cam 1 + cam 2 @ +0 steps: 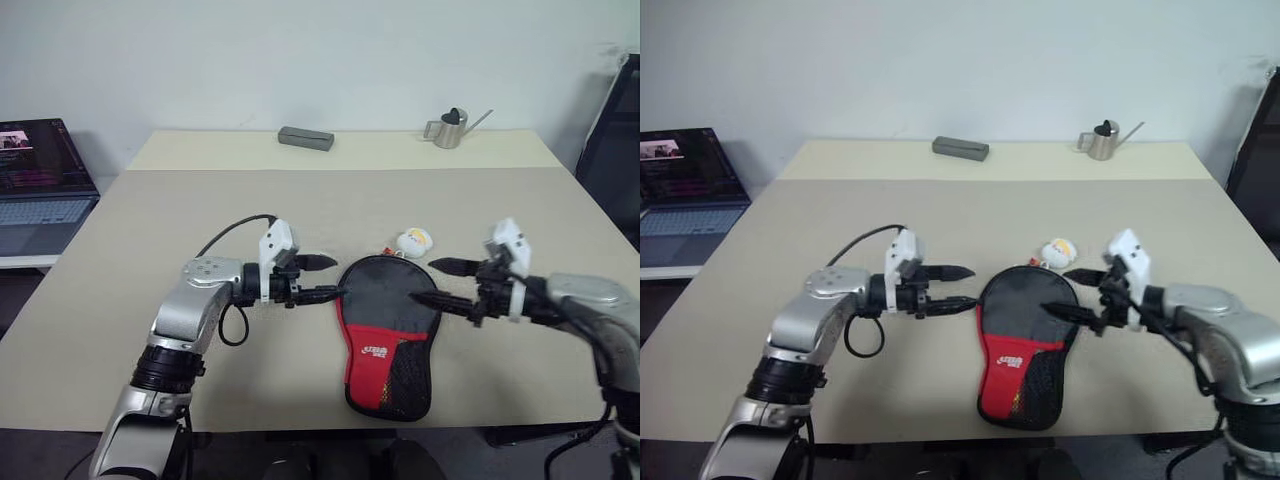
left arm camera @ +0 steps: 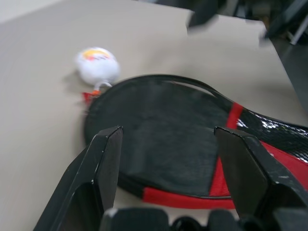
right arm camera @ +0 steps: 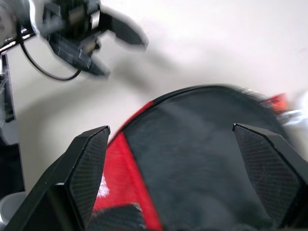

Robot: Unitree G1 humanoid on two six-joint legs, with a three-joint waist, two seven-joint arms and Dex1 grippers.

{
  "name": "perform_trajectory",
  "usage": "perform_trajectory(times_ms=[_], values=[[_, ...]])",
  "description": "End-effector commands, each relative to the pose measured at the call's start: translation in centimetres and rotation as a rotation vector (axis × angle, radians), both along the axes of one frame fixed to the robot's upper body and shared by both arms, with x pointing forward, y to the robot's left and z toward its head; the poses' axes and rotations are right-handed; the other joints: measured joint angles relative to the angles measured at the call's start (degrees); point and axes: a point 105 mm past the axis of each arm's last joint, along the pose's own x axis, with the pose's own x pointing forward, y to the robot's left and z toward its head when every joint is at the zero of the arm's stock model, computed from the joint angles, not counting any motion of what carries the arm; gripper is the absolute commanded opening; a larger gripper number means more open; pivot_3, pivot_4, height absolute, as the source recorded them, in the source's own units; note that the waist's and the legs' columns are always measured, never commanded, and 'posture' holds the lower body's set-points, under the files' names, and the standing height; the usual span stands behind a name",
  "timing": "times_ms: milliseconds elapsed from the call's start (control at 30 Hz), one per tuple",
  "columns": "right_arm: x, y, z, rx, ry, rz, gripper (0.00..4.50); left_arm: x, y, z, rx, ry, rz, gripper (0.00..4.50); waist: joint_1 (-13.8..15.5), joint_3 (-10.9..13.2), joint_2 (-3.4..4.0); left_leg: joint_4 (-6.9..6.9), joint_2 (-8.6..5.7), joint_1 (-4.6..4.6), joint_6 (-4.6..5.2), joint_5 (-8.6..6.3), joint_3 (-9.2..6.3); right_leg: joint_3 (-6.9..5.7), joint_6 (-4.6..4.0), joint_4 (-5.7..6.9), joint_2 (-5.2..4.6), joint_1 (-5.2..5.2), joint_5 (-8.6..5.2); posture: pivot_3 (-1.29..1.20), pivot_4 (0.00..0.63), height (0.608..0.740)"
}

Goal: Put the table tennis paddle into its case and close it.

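The case (image 1: pixel 385 330) lies flat on the table near its front edge. Its round black fabric part points away from me and its red-and-black mesh handle part with a white logo points toward me. The table tennis paddle is hidden. My left gripper (image 1: pixel 338 277) hovers at the case's left edge, open and empty, pointing right. My right gripper (image 1: pixel 423 281) stands open over the case's right edge, pointing left, with nothing in it. In the left wrist view the left gripper's fingers (image 2: pixel 103 163) frame the case (image 2: pixel 163 139). In the right wrist view the right gripper's fingers (image 3: pixel 89 163) frame the case (image 3: pixel 202 154).
A small white round charm (image 1: pixel 415 240) with red bits lies just behind the case. At the table's far edge sit a grey box (image 1: pixel 305 138) and a metal watering can (image 1: pixel 452 128). A laptop (image 1: pixel 40 185) stands off the left side and a dark chair (image 1: pixel 615 150) off the right.
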Motion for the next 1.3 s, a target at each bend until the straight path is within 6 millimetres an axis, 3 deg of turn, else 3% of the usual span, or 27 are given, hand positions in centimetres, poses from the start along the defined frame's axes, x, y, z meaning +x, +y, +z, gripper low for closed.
perform_trajectory(times_ms=[33,167,333,567,667,767,967,1167,1300], values=[[-0.1,-1.3,2.2,-0.006,-0.075,-0.008,4.50,-0.3,-1.5,0.5,0.010,-0.056,-0.076,3.27,0.0,0.0,-0.03,-0.01,0.01,-0.01,0.00,0.00,0.00,-0.02,0.00,-0.04,0.00,0.01,0.00,0.00,0.150,0.740],[0.2,-2.2,2.3,-0.045,-0.092,-0.046,4.50,0.4,-2.9,0.0,0.006,-0.044,-0.082,3.27,0.1,0.1,-0.07,-0.01,-0.01,-0.08,0.03,-0.02,-0.01,-0.06,0.00,-0.25,-0.02,0.08,0.01,0.00,0.150,0.740],[0.0,-2.1,2.0,-0.050,-0.089,-0.045,4.50,0.8,-5.6,0.2,-0.018,-0.067,-0.132,4.47,0.1,0.1,-0.09,0.11,-0.05,-0.39,0.10,-0.06,-0.03,-0.11,0.01,-0.36,-0.08,-0.03,0.03,0.00,0.150,0.740],[0.0,-2.5,1.6,-0.068,-0.089,-0.067,4.50,1.1,-8.4,-0.6,0.017,-0.144,-0.183,4.47,0.2,0.1,-0.12,0.15,-0.14,-0.52,0.11,-0.06,-0.02,-0.15,0.01,-0.38,-0.18,-0.13,0.03,0.00,0.150,0.740],[0.1,-2.6,1.6,-0.070,-0.091,-0.074,4.50,0.8,-8.7,-1.4,0.049,-0.148,-0.219,4.47,0.1,0.1,-0.12,0.14,-0.14,-0.51,0.13,-0.07,-0.01,-0.15,0.01,-0.36,-0.17,-0.13,0.03,0.00,0.150,0.740],[0.6,-2.9,1.8,-0.071,-0.105,-0.107,4.50,0.3,-9.0,-3.5,0.133,-0.149,-0.269,4.47,0.2,0.1,-0.12,0.14,-0.14,-0.51,0.14,-0.08,-0.02,-0.15,0.01,-0.36,-0.17,-0.12,0.03,0.00,0.150,0.740],[1.1,-3.3,2.4,-0.083,-0.136,-0.129,4.50,0.8,-8.9,-5.5,0.137,-0.074,-0.227,4.47,0.2,0.1,-0.12,0.17,-0.16,-0.51,0.15,-0.08,-0.02,-0.16,0.01,-0.34,-0.19,-0.12,0.03,0.00,0.150,0.740],[3.4,-3.0,3.2,-0.053,-0.175,-0.192,4.50,0.5,-9.0,-7.0,0.133,-0.027,-0.219,4.47,0.1,0.1,-0.08,0.19,-0.16,-0.44,0.17,-0.07,-0.01,-0.14,0.04,-0.31,-0.20,-0.06,0.04,0.00,0.150,0.740],[6.4,-2.1,2.6,-0.034,-0.142,-0.261,4.50,0.4,-9.2,-7.1,0.130,-0.026,-0.218,4.47,0.0,0.0,-0.03,0.20,-0.17,-0.37,0.17,-0.07,0.00,-0.13,0.04,-0.28,-0.20,-0.02,0.04,0.00,0.150,0.740]])
